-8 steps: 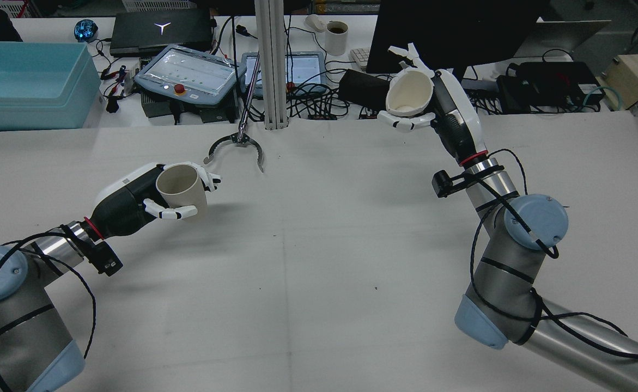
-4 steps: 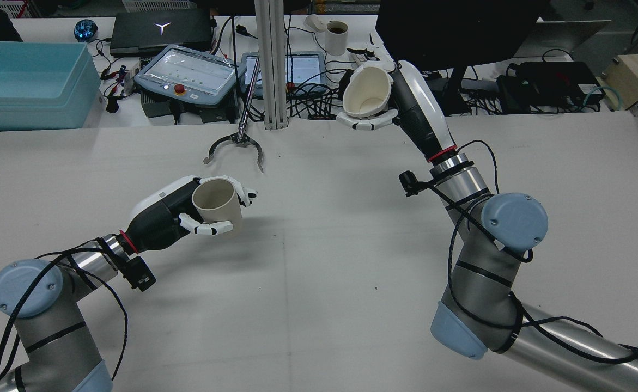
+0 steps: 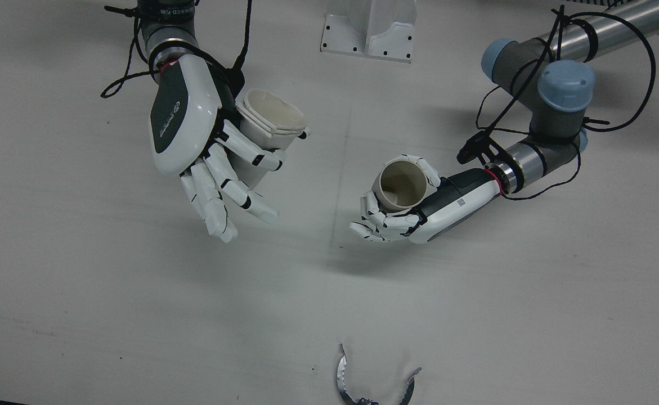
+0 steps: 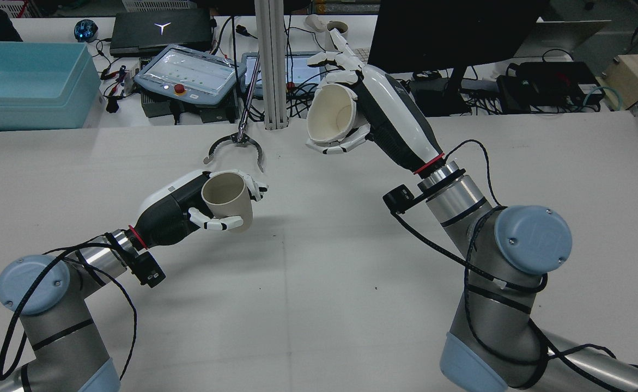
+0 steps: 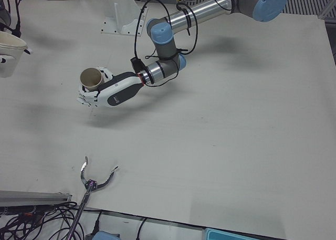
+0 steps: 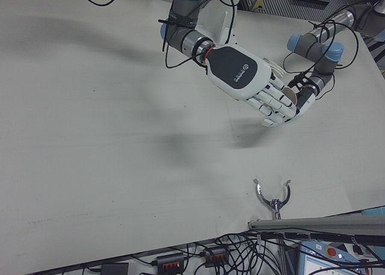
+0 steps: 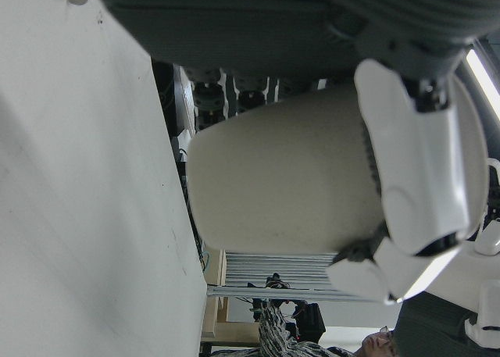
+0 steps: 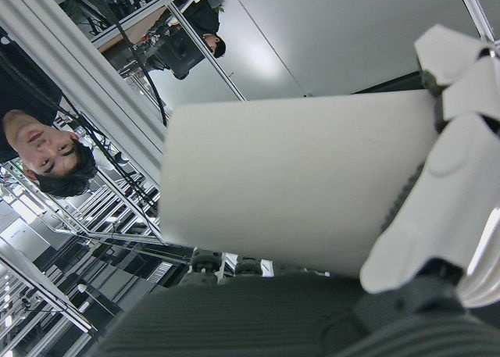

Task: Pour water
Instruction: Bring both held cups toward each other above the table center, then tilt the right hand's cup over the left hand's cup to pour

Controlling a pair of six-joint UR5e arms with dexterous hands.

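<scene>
Right hand [image 4: 370, 117] grasps white cup [image 4: 329, 117], tilted with mouth still up, not yet pouring | left hand [image 4: 188, 209] grasps beige cup [image 4: 229, 200], near-upright to receive | cups well apart.

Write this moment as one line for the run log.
left hand: holds beige cup upright | right hand: holds tilted white cup | cups apart

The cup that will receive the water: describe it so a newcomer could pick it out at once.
On the white table, follow the robot's left arm to its left hand. That hand holds the beige cup roughly upright, mouth up. The white cup in the right hand is paler, held higher and tilted.
</scene>
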